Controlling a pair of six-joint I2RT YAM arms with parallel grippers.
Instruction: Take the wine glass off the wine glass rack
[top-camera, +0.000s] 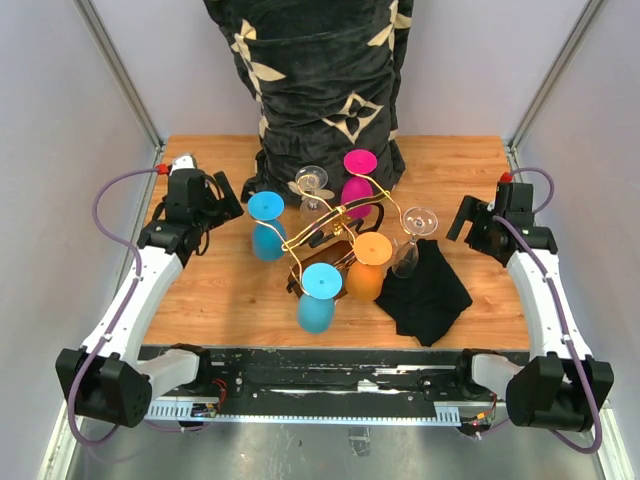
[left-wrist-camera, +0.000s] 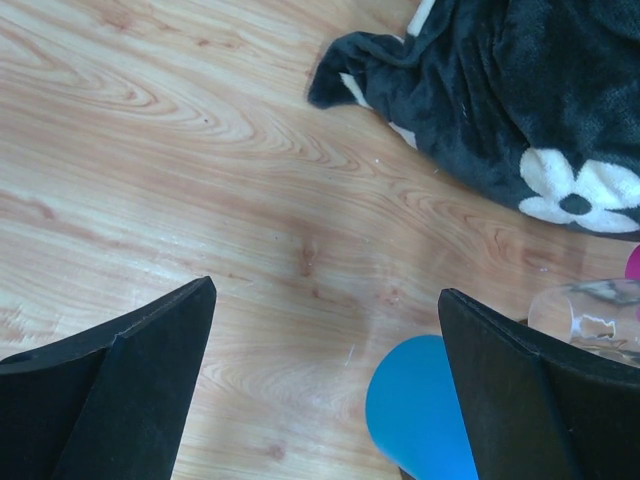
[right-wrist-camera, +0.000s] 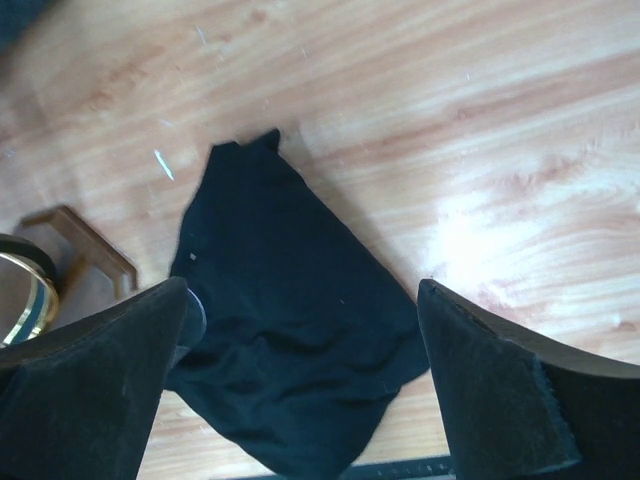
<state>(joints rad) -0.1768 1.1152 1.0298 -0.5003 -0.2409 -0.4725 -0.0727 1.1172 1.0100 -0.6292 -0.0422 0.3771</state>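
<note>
The gold wire wine glass rack (top-camera: 333, 222) stands mid-table on its dark brown base (top-camera: 312, 272). Several wine glasses hang on it upside down: two blue ones (top-camera: 267, 226) (top-camera: 319, 297), a pink one (top-camera: 358, 181), an orange one (top-camera: 370, 266) and two clear ones (top-camera: 312, 189) (top-camera: 412, 241). My left gripper (top-camera: 222, 212) is open and empty, left of the far blue glass, whose foot (left-wrist-camera: 420, 410) shows by my right finger in the left wrist view. My right gripper (top-camera: 462, 222) is open and empty, right of the near clear glass, above a black cloth (right-wrist-camera: 290, 330).
A black cloth (top-camera: 425, 290) lies right of the rack. A dark floral blanket (top-camera: 320, 80) is piled at the back centre and shows in the left wrist view (left-wrist-camera: 520, 90). The rack base corner (right-wrist-camera: 85, 250) shows in the right wrist view. Walls close both sides.
</note>
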